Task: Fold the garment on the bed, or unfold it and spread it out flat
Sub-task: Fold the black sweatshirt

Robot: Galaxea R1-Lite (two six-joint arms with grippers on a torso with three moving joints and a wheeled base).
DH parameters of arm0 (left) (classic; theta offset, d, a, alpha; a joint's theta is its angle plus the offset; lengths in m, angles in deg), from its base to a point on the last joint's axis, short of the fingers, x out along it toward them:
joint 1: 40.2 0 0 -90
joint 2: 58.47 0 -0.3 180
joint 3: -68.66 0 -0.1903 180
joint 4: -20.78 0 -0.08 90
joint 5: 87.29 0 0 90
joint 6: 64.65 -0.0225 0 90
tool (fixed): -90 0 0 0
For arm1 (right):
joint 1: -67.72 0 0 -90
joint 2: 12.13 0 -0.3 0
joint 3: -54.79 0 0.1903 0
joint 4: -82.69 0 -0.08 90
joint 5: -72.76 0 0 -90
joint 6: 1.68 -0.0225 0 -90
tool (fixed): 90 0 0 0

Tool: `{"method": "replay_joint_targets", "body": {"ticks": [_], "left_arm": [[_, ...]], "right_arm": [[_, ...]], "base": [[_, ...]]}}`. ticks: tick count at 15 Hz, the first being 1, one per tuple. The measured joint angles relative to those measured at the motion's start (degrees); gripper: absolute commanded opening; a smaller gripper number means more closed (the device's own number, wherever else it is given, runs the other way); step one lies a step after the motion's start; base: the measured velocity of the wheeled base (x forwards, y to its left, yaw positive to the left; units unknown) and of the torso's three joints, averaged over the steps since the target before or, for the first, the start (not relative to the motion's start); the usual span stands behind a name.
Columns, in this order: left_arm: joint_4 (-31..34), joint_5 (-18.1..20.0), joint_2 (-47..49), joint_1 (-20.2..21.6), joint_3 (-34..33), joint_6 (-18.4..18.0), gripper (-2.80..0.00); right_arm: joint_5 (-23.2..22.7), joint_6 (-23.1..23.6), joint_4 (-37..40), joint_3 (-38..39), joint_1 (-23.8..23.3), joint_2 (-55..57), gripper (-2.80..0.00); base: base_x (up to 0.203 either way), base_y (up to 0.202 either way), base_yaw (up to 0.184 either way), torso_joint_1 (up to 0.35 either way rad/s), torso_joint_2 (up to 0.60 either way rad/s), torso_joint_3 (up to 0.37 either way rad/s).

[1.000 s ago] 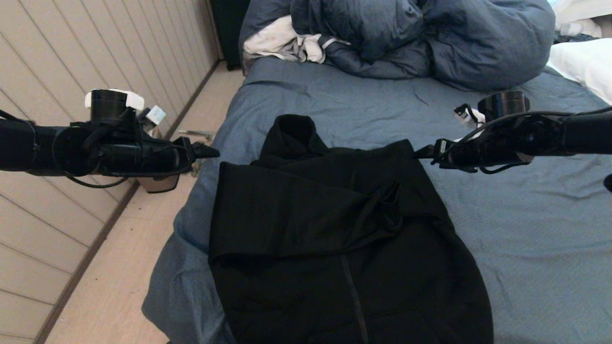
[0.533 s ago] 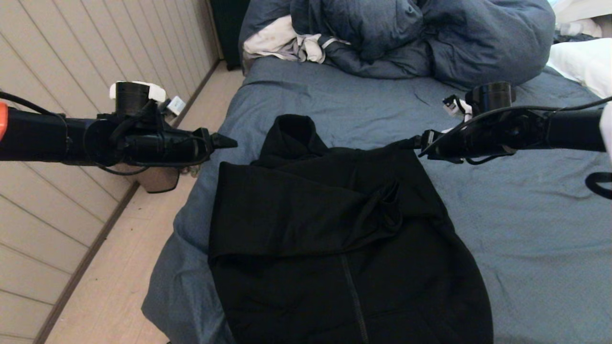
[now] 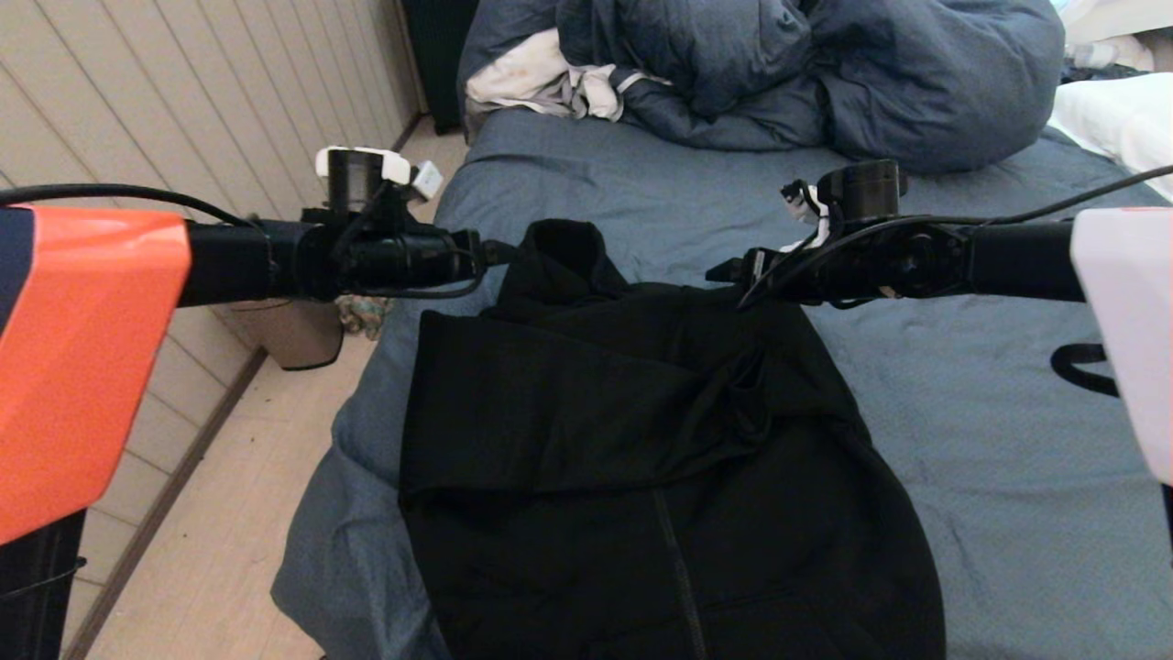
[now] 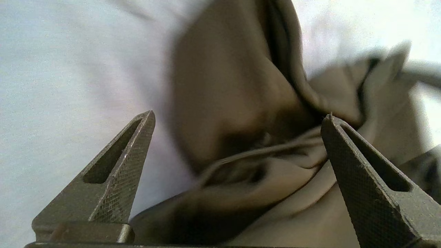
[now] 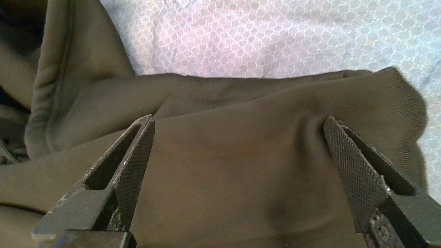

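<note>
The garment [image 3: 641, 458], a black zip hoodie, lies on the bed [image 3: 962, 412] with one sleeve folded across its chest and its hood pointing away from me. My left gripper [image 3: 499, 252] hovers at the hood's left edge. Its jaws stand open in the left wrist view [image 4: 238, 115], with the hood folds [image 4: 224, 103] beyond them and nothing between them. My right gripper [image 3: 724, 272] hangs over the garment's right shoulder. It is open too [image 5: 239, 117], just above smooth black fabric [image 5: 224, 165], with nothing held.
A puffy dark blue duvet [image 3: 806, 73] and a white-grey cloth [image 3: 541, 82] are heaped at the far end of the bed. A white pillow [image 3: 1118, 119] lies far right. To the left, the bed's edge drops to a wooden floor [image 3: 229, 513] with a small bin [image 3: 293, 344] by the wall.
Both arms have swung inward from beside the garment: the left gripper has come to the hood, and the right is now over the right shoulder. The garment has not moved.
</note>
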Motion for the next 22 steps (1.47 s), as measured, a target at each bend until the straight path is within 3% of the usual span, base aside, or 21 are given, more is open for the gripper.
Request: {"method": "replay_joint_targets", "body": {"ticks": [3,5,8,13,14,22], "left_arm": [[-2.8,-4.1,3.6,-4.5,0.9,-6.4,0.0],[-6.1,-8.1,4.9,-6.3,1.2,-8.2,0.0],[-6.9,-10.0,5.8,-7.2,1.5,-11.2,0.0],[-13.9,-19.8,9.7,-7.3,1.5,-15.3,0.0],[-14.3,-20.5,10.1,-7.3,1.6,-15.4,-2.8],[-17.2,-25.1,9.2,-8.8,1.6,-15.3,-2.8]], "right_arm": [[0.1,0.0,-5.5,4.7,1.1,-0.6,0.0],[0.2,0.2,-10.1,9.6,1.6,-1.8,0.0],[0.2,0.3,-15.0,15.2,2.0,-3.9,0.0],[0.0,0.5,-20.4,22.9,2.3,-8.1,0.0],[0.0,0.5,-23.0,24.4,2.4,-8.7,0.0],[-0.2,0.1,-25.2,27.2,2.5,-10.2,0.0]], "base": [[0.0,0.0,0.0,0.0,0.0,0.0],[0.0,0.0,0.0,0.0,0.0,0.0],[0.0,0.0,0.0,0.0,0.0,0.0],[0.0,0.0,0.0,0.0,0.0,0.0],[0.0,0.0,0.0,0.0,0.0,0.0],[0.0,0.0,0.0,0.0,0.0,0.0]]}}
